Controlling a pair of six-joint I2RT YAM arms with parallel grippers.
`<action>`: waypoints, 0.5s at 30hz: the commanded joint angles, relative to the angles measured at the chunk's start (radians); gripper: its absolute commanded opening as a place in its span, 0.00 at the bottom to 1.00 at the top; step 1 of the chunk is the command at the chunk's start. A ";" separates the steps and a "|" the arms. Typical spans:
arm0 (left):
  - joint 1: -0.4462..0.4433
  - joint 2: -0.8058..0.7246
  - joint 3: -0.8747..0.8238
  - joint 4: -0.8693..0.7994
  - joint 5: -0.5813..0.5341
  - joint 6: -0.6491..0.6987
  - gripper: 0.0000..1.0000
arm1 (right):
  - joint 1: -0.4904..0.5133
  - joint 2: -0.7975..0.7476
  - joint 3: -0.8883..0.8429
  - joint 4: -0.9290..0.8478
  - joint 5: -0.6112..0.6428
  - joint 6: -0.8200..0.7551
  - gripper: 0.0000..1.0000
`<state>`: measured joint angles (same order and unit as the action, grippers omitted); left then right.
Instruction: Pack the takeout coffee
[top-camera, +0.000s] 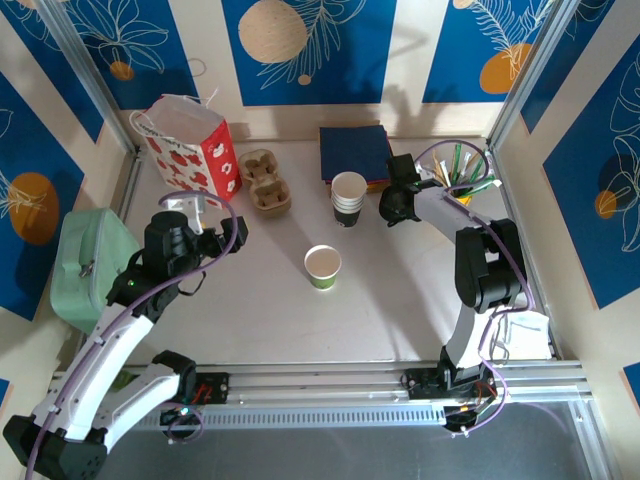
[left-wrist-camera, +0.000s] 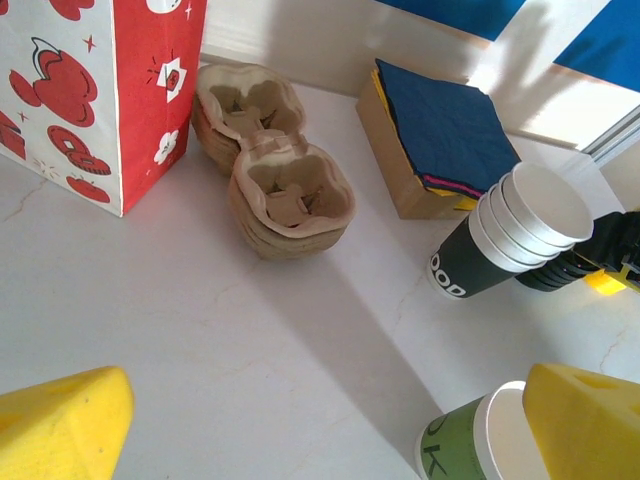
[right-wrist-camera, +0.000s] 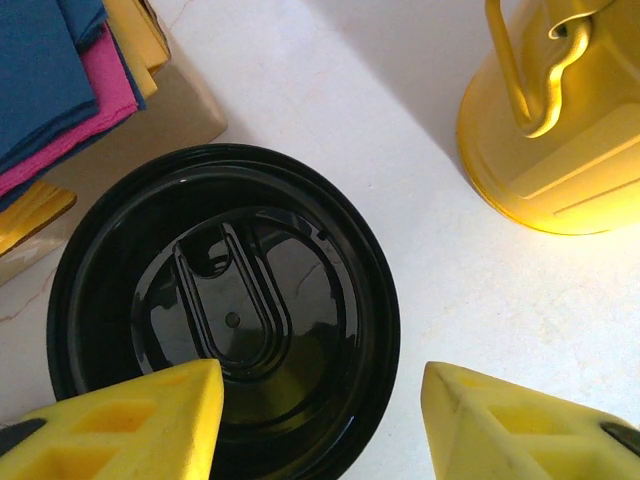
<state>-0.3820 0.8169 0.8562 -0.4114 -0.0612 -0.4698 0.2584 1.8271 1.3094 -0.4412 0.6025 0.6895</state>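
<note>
Top external view: the takeout coffee stands upright near the middle of the table. Its mouth is uncovered, so it is not ready to pack. It is well apart from the red printed bag at the far left and from the pulp cup carriers beside that bag.

The right gripper hangs over the stack of black lids, just beside the stack of white cups. Its jaws are spread, one finger over the lid's bowl and the other outside the rim. Judgement: it is placed to nip the rim and take a lid for the cup.

The left gripper is also spread and holds nothing. The green cup is well away from it, to the right and lower down.
</note>
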 joint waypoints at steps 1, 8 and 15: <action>-0.003 -0.015 -0.005 -0.004 -0.020 0.020 0.99 | -0.007 0.021 0.034 -0.013 0.014 0.024 0.54; -0.003 -0.016 -0.006 -0.004 -0.022 0.020 0.99 | -0.008 0.035 0.038 -0.002 -0.007 0.033 0.50; -0.003 -0.013 -0.006 -0.003 -0.022 0.022 0.99 | -0.011 0.043 0.043 0.007 -0.023 0.041 0.46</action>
<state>-0.3820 0.8162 0.8551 -0.4114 -0.0647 -0.4629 0.2539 1.8565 1.3224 -0.4366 0.5941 0.7090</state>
